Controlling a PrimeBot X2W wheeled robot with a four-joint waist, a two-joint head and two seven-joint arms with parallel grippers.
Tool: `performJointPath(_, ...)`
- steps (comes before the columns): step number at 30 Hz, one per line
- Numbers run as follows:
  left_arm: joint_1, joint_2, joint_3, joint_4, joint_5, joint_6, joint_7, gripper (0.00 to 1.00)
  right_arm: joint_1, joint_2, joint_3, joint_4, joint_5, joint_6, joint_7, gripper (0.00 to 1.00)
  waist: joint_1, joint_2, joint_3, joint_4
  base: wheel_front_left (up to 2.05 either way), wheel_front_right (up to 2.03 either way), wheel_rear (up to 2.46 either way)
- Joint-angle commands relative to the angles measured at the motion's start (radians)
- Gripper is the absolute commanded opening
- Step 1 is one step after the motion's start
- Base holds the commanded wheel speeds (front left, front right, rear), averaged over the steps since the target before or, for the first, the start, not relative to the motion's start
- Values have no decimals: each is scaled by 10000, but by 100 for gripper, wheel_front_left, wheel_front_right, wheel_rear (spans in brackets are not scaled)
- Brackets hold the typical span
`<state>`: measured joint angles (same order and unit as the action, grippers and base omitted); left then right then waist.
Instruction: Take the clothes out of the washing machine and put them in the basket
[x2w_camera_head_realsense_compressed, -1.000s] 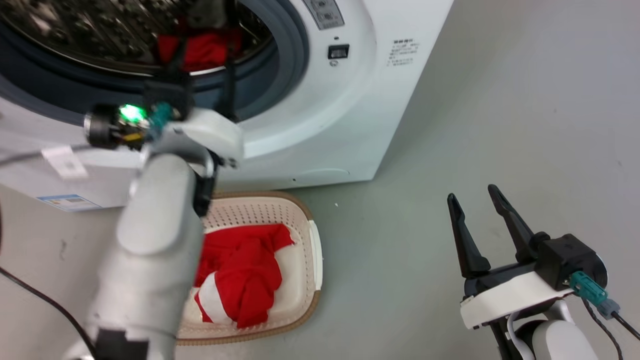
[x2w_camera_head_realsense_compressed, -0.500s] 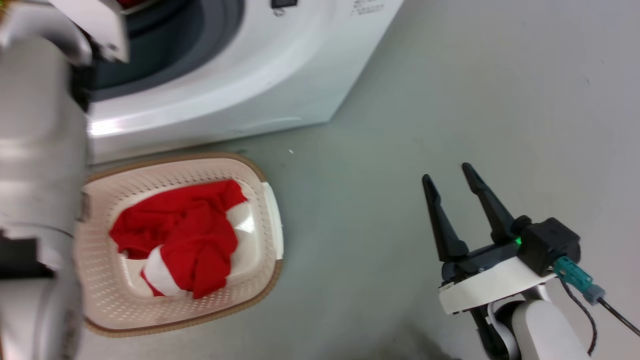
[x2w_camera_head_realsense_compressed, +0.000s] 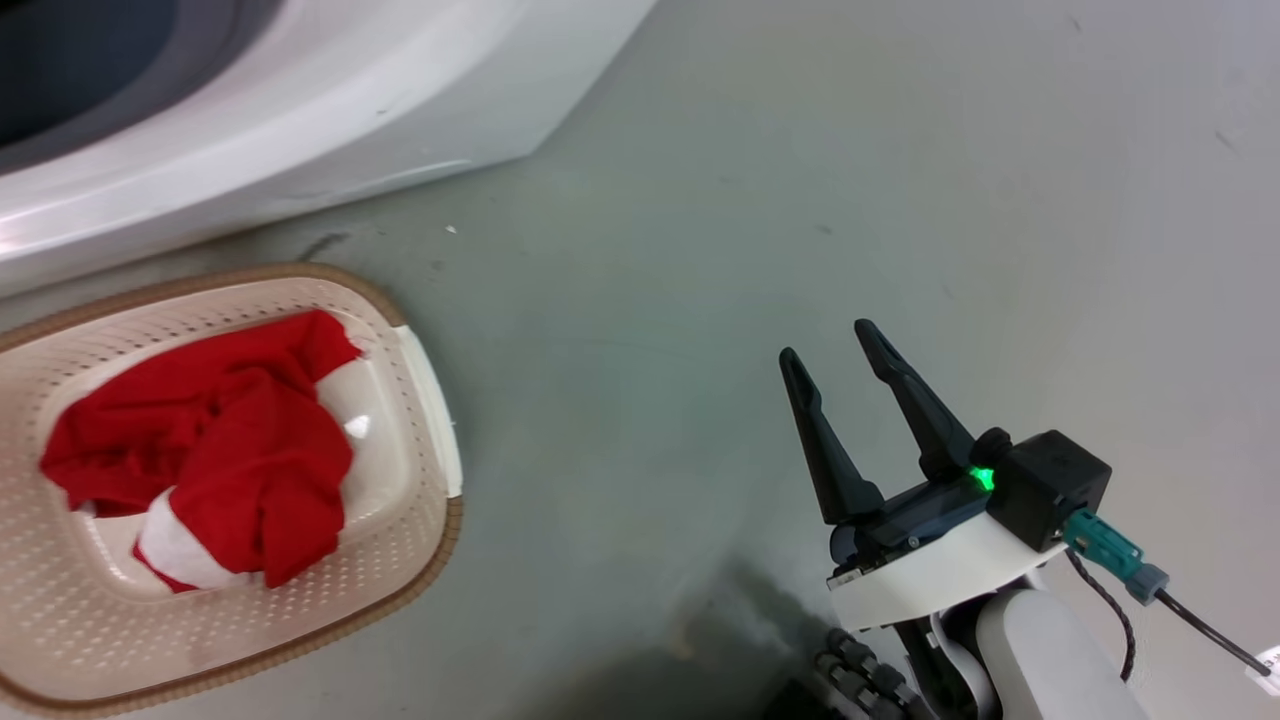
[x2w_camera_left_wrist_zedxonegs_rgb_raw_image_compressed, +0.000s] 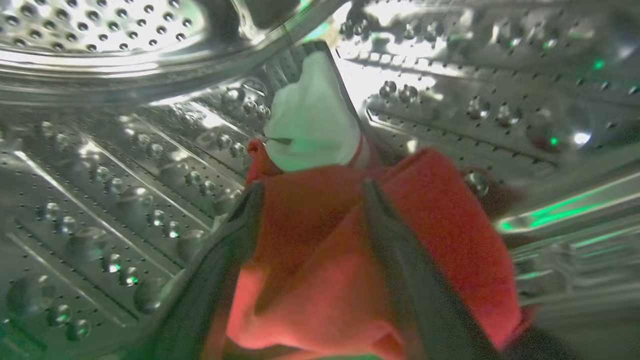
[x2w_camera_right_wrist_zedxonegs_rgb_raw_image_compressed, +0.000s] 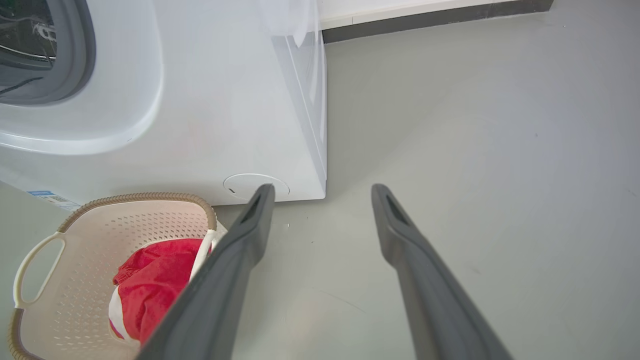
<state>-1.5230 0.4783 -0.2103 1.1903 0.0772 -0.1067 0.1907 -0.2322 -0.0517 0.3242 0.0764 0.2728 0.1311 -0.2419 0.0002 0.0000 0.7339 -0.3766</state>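
Left claw (x2w_camera_left_wrist_zedxonegs_rgb_raw_image_compressed: 312, 191) spread astride clothes (x2w_camera_left_wrist_zedxonegs_rgb_raw_image_compressed: 310, 280) in drum (x2w_camera_left_wrist_zedxonegs_rgb_raw_image_compressed: 100, 175) | right claw (x2w_camera_head_realsense_compressed: 828, 340) apart above floor (x2w_camera_head_realsense_compressed: 700, 250), basket (x2w_camera_head_realsense_compressed: 330, 278) well to its left

Basket: cream perforated plastic basket (x2w_camera_head_realsense_compressed: 405, 545) before white washing machine (x2w_camera_head_realsense_compressed: 300, 130).
Clothes: red fabric garments (x2w_camera_head_realsense_compressed: 230, 450), in basket and in perforated steel drum (x2w_camera_left_wrist_zedxonegs_rgb_raw_image_compressed: 100, 165).

A cream perforated basket (x2w_camera_head_realsense_compressed: 412, 520) with a brown rim stands upright just in front of a white washer (x2w_camera_head_realsense_compressed: 300, 120), below its grey-rimmed porthole. Crumpled red clothes (x2w_camera_head_realsense_compressed: 230, 450) with white patches lie heaped in the middle of the basket, below its rim. Inside the washer's perforated steel drum (x2w_camera_left_wrist_zedxonegs_rgb_raw_image_compressed: 100, 200), another red garment (x2w_camera_left_wrist_zedxonegs_rgb_raw_image_compressed: 320, 270) with a white part at its far end lies bunched against the drum wall.
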Motion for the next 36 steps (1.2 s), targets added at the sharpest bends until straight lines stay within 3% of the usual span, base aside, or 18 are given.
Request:
performJointPath(1, -376, 147, -157, 222, 95, -83, 681, 100, -199, 29, 78, 64, 127, -7, -85, 100, -2, 0, 367, -315, 0, 0, 0)
performJointPath(7, -611, 387, -248, 609, -14, -164, 2069, 100, -274, 28, 243, 175, 290, -7, -173, 100, -2, 0, 488, -438, 0, 0, 0)
performJointPath(9, -648, 430, -221, 684, -114, -172, 2402, 0, -338, 26, 287, 196, 357, -7, -186, 100, -2, 0, 522, -477, 0, 0, 0)
performJointPath(12, -641, 471, -229, 605, -165, -61, 2438, 0, -385, 26, 326, 218, 440, -7, -213, 100, -2, 0, 518, -500, 0, 0, 0)
performJointPath(15, -531, 497, -207, 224, -246, 173, 1835, 0, -402, 25, 320, 282, 442, -7, -213, 100, -2, 0, 479, -499, 0, 0, 0)
performJointPath(22, 179, 275, 173, -702, -738, 993, -621, 0, -534, 25, 77, 411, 352, -7, -231, 100, -2, 0, 70, -272, 0, 0, 0)
performJointPath(27, 1063, 110, 494, -1067, -1184, 1336, -2514, 0, -442, 22, -186, 511, 190, -7, -227, 100, -2, 0, -577, -54, 0, 0, 0)
performJointPath(32, 2073, -70, 709, -1184, -1564, 1368, -4109, 0, -252, 22, -355, 683, 106, -7, -184, 100, -2, 0, -1342, 95, 0, 0, 0)
performJointPath(36, 2967, -157, 899, -1557, -1860, 1381, -4527, 0, -49, 22, -525, 772, 5, -7, -82, 100, -2, 0, -1986, 181, 0, 0, 0)
